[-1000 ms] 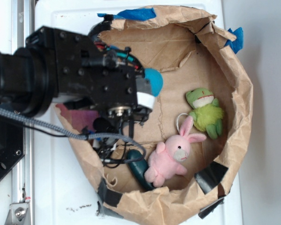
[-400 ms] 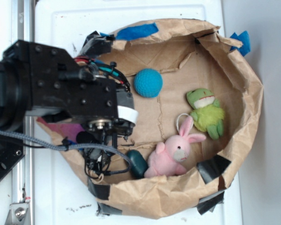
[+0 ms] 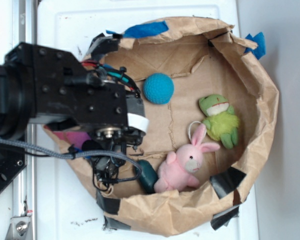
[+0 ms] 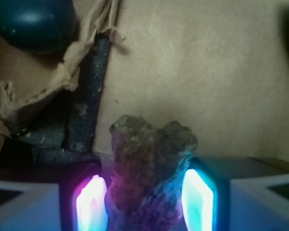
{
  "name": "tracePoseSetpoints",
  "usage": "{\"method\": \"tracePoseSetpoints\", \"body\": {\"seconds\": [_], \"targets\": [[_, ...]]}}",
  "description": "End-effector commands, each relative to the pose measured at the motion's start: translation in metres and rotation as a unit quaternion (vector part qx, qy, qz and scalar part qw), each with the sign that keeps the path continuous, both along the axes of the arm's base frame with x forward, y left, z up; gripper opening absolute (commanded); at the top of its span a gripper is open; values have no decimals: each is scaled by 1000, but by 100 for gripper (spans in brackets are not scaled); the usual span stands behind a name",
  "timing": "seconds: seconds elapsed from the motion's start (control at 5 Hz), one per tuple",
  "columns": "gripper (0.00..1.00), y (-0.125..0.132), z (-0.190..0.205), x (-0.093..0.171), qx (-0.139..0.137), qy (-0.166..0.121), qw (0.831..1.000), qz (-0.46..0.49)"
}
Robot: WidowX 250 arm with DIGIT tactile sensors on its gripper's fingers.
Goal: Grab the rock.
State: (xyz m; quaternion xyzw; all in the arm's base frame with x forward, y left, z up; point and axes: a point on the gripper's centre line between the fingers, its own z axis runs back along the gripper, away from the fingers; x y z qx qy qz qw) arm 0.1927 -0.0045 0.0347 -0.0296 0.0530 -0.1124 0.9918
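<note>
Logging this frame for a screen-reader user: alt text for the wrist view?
A rough brown-grey rock sits between the hand's two glowing fingers, pink on one side and cyan on the other, over brown paper. A dark green smooth object lies top left.

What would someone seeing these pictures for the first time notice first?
Probably the big black robot arm looming over the left side of the crumpled paper bag. In the wrist view, the rough rock sits between the gripper's glowing fingers, pink one side, cyan the other. Bright toys stand out on the brown paper: a blue ball near the top, a green frog plush right, a pink bunny below.
</note>
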Motion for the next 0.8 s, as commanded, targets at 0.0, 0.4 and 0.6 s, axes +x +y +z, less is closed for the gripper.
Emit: {"method": "tracePoseSetpoints", "body": {"seconds": [0.0,0.4,0.6], "targets": [[0,4,4,8,0,-11,1000,8],[0,7,47,30,7,-58,996,64],[0,8,76,40,14,-79,993,90]]}}
